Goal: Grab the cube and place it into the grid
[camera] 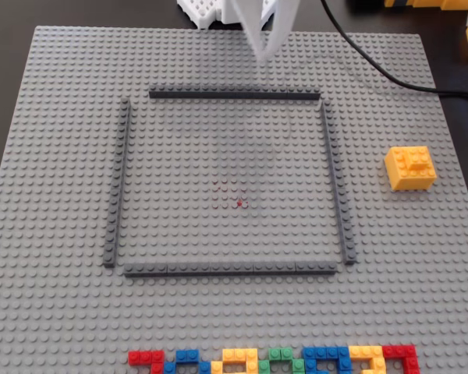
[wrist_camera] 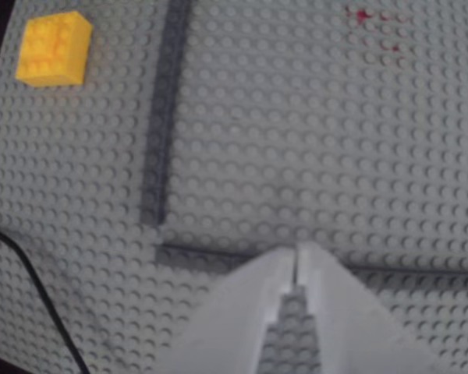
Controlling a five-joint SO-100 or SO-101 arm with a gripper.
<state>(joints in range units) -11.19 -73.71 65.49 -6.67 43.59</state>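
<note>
Fixed view, baseplate: a large light grey studded plate (camera: 54, 312) fills nearly the whole picture, lying on a dark table (camera: 8, 12).
Fixed view, grid: four thin dark grey strips form a big square outline (camera: 234, 94) near the middle of the plate, with small gaps at the corners; a few tiny red specks (camera: 239, 203) sit inside it.
Fixed view, cube: a yellow-orange brick cube (camera: 410, 168) with a smaller raised piece on top stands on the plate to the right of the square, outside it and well apart from the right strip.
Fixed view, fingers: the white fingers (camera: 263, 53) come down from the top edge, blurred, their tips together above the plate just beyond the far strip; nothing is between them.
Fixed view, cable: a black cable (camera: 374, 66) runs across the upper right corner.
Fixed view, brick row: a flat row of red, blue, yellow and green bricks (camera: 273, 361) lies along the bottom edge.
Wrist view, fingers: the two pale fingers meet at a narrow seam at the bottom centre, closed and empty, over one dark strip.
Wrist view, cube: the cube sits at the top left, outside the corner of the square.
Wrist view, grid: one strip runs up from a corner gap, another crosses low in the picture.
</note>
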